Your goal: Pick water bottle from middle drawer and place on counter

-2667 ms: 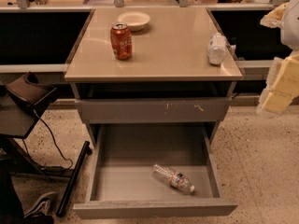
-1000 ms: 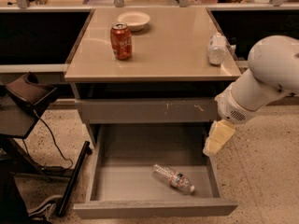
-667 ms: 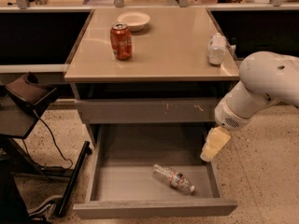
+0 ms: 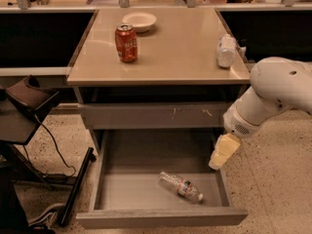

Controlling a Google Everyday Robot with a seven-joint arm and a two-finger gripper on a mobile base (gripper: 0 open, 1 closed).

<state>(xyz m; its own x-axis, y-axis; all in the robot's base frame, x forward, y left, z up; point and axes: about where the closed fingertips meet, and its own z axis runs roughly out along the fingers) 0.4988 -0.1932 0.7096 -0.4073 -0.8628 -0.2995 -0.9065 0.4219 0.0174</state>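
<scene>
The water bottle (image 4: pixel 179 185) lies on its side on the floor of the open middle drawer (image 4: pixel 161 217), right of centre, with its white cap pointing toward the front right. My gripper (image 4: pixel 223 151), with cream-coloured fingers, hangs from the white arm (image 4: pixel 273 94) over the drawer's right side. It is above and to the right of the bottle and does not touch it. The beige counter (image 4: pixel 175 52) tops the cabinet above the drawer.
On the counter stand a red soda can (image 4: pixel 126 43), a white bowl (image 4: pixel 139 21) behind it, and a stubby white bottle (image 4: pixel 226 51) at the right edge. A scratched grey drawer front (image 4: pixel 146 116) is shut above. A black stand and cables (image 4: pixel 29 101) are at the left.
The arm has come in from the right edge, moving left and down. The gripper now hangs over the drawer's right side. The bottle has not moved.
</scene>
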